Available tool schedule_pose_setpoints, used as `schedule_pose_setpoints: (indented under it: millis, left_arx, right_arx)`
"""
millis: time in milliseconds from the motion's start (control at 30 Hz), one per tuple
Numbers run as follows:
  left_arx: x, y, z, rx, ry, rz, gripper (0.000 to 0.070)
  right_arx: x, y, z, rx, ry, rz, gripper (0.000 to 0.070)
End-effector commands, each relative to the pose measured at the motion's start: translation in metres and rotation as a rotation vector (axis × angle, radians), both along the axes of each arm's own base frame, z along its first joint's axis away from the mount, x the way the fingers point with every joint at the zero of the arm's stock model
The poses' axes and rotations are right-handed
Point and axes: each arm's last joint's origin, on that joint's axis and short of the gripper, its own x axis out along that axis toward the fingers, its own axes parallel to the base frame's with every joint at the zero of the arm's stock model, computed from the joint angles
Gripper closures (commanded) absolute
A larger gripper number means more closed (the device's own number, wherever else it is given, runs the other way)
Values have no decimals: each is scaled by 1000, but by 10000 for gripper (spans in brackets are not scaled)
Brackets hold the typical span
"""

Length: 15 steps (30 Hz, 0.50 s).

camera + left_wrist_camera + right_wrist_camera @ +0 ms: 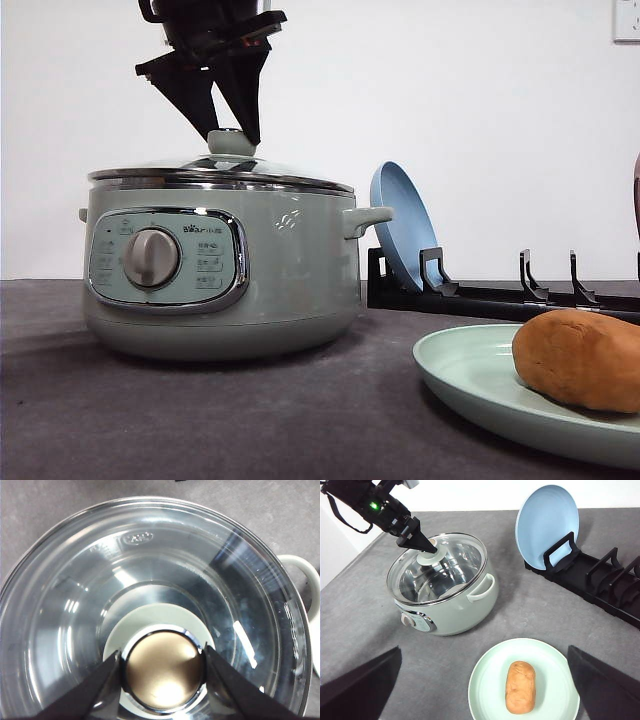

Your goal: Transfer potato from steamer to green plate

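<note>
the potato (520, 687) lies on the green plate (485, 680) near the bench's front edge. left gripper (232, 135) clamps the lid knob (231, 142), seating the lid on the steamer (290, 270). right gripper (485, 690) hangs above, jaws wide.

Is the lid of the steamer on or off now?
On. The glass lid sits on the steamer; the left gripper is at its knob.
</note>
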Motion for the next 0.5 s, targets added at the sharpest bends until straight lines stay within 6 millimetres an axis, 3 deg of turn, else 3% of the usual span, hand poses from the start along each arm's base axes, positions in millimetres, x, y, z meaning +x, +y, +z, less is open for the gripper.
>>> schedule_pose_setpoints:
  millis: [0, 467]
  left_arx:
    - [5, -6, 3, -15, -37, -31, 700]
    - [3, -6, 2, -32, -7, -41, 681]
  right_arx:
    - [-1, -1, 6, 17, -21, 2, 11]
    - [-1, 0, 6, 17, -22, 2, 11]
